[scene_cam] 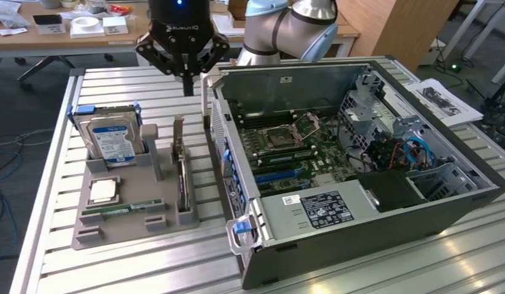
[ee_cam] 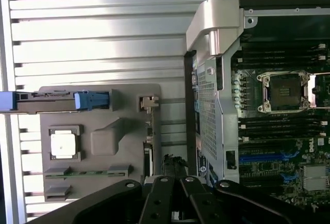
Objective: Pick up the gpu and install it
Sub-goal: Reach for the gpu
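Standing on its long edge in a slot of the grey plastic holder tray (scene_cam: 122, 231), the thin black gpu card (scene_cam: 181, 174) (ee_cam: 149, 149) with its grey metal end bracket sits below your jaws, well apart from them and nearly in line with their tips. Your black gripper (scene_cam: 188, 82) (ee_cam: 174, 175) hangs above it, jaws pressed together, holding nothing. I judge you are at the approach stage of the pick. Grasping calls for parted jaws straddling the card's thin top edge. The open dark computer case (scene_cam: 448, 208) lies to one side of the jaws, the silver hard drive (scene_cam: 110, 141) to the other.
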Controlling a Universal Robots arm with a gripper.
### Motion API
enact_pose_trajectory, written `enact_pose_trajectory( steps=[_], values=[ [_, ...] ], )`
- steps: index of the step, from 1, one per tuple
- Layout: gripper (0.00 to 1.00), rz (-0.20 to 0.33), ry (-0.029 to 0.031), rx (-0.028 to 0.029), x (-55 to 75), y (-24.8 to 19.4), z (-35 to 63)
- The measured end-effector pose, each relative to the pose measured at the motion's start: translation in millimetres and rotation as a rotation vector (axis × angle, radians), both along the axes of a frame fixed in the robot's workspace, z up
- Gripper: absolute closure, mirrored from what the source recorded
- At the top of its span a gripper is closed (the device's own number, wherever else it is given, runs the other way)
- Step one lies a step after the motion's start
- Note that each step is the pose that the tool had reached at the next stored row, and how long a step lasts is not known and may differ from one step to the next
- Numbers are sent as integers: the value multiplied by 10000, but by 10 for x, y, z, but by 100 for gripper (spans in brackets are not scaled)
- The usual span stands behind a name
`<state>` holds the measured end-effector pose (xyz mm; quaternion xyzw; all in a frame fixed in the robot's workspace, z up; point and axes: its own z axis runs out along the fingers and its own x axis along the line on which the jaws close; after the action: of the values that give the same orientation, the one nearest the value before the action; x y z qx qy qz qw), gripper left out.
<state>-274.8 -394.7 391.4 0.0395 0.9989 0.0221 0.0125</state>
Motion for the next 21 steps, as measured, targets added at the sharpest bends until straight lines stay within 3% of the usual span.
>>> enact_pose_trajectory(
  steps=[14, 21],
  values=[
    [89, -28, 0, 1, -286, 16, -6],
    [89, -28, 0, 0, -295, 16, -6]
  ],
)
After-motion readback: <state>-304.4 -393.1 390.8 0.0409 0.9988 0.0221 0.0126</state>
